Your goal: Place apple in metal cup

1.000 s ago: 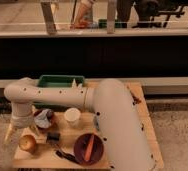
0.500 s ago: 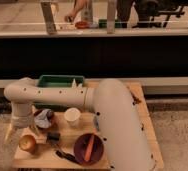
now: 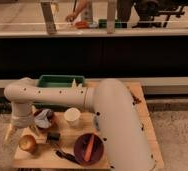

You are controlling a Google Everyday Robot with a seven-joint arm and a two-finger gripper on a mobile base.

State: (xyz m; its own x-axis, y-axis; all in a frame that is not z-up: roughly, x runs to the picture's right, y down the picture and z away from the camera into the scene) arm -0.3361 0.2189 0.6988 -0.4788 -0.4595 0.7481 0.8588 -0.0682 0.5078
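Observation:
The apple (image 3: 27, 144), small and yellow-orange, rests on the wooden table (image 3: 146, 131) near its front left corner. My gripper (image 3: 22, 135) hangs from the white arm directly above it, open, with a pale finger on each side of the apple's top. I cannot tell whether the fingers touch it. The metal cup (image 3: 44, 118), dark shiny grey, stands just behind and to the right of the apple, close to the wrist.
A white cup (image 3: 72, 116) stands right of the metal cup. A dark red bowl (image 3: 80, 151) at the front holds an orange carrot (image 3: 89, 146). A black utensil (image 3: 62, 151) lies beside it. A green tray (image 3: 62, 81) sits at the back edge.

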